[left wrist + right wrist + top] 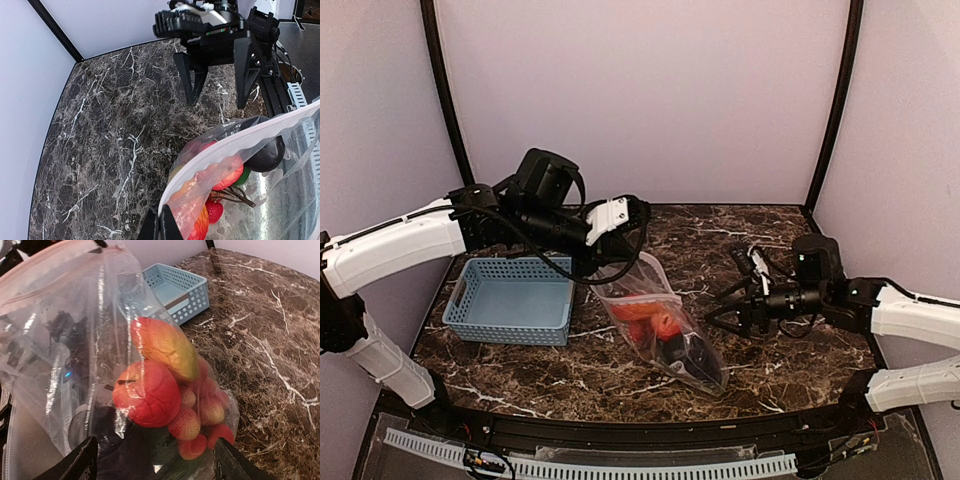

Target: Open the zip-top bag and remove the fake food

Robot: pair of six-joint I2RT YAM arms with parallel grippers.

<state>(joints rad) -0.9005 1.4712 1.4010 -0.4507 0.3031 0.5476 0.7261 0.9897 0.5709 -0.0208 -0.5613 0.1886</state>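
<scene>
1. Top external view: the left claw (pixel 590 270) is clamped tight on the top edge of the zip-top bag (pixel 645 295), holding that end up while the bag's lower end rests on the marble tabletop (pixel 800 235).
2. The fake food (pixel 658 325) sits inside the bag, red and orange pieces above a dark one.
3. The right claw (pixel 718 312) stands wide apart just beside the bag, gripping nothing.
4. A light-blue basket (pixel 510 300) sits to the left of the bag.
</scene>
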